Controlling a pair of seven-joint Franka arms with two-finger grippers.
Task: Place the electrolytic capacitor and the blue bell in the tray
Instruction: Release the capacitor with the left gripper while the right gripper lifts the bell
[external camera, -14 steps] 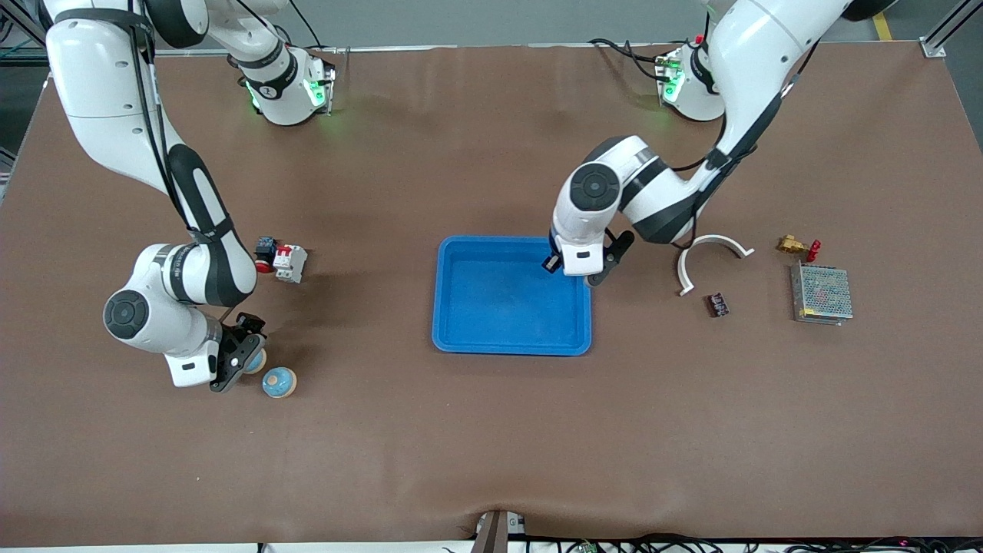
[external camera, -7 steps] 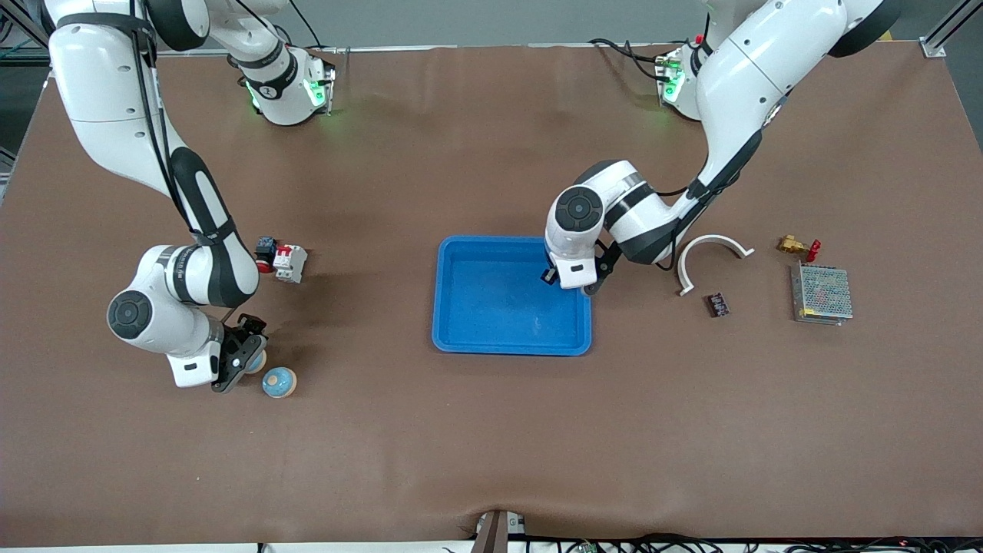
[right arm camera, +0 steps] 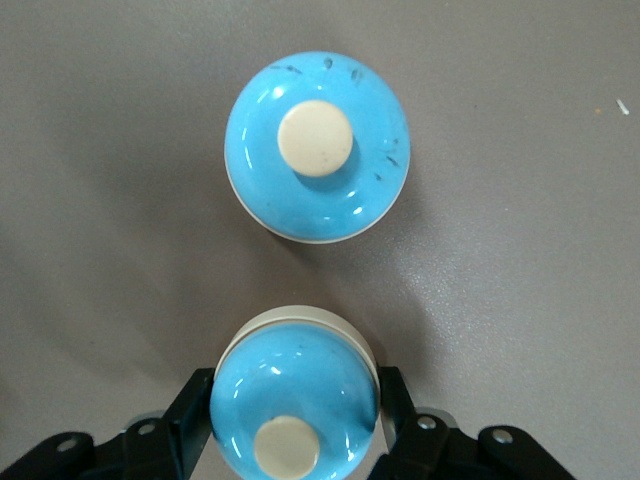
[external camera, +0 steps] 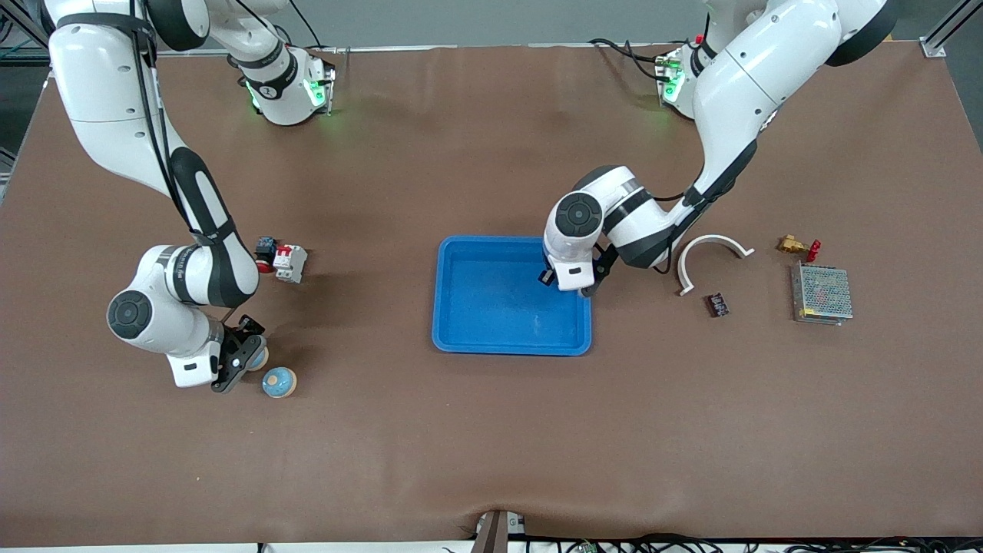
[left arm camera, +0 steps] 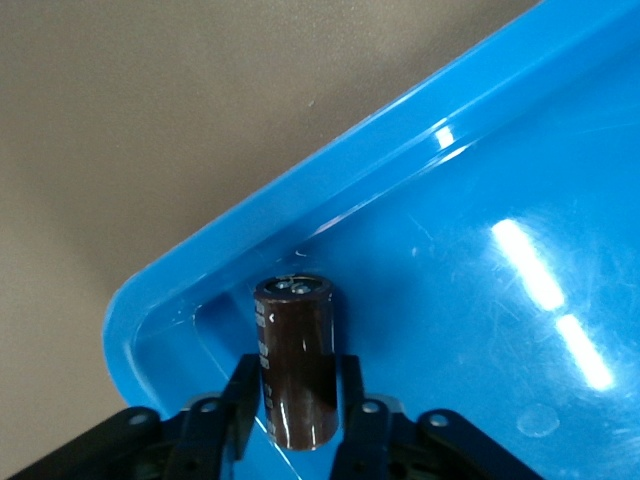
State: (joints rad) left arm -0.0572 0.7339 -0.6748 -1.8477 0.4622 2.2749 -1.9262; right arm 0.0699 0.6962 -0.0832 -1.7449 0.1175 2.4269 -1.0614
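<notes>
We see the left arm folded down from its base, its left hand [external camera: 547,276] over a corner of the shallow bright blue plastic tray with rounded corners and a raised rim [external camera: 449,296]. In the left wrist view this hand [left arm camera: 297,395] pinches a dark brown cylindrical electrolytic capacitor [left arm camera: 296,362] between its black fingers [left arm camera: 240,395]; the capacitor hangs over the tray [left arm camera: 480,330] just inside the rounded corner. The tray surface is glossy and finely scratched. A pale mark runs along the capacitor sleeve; we cannot read it.

The right arm bends low at its end of the brown bench [external camera: 491,430]. The right hand [external camera: 247,359] is closing on a glossy round blue bell with a cream button [right arm camera: 293,400], which we see between the fingers [right arm camera: 395,410] in the right wrist view. A second, matching blue bell [external camera: 279,382] sits on the bench just beside it, apart from the hand
</notes>
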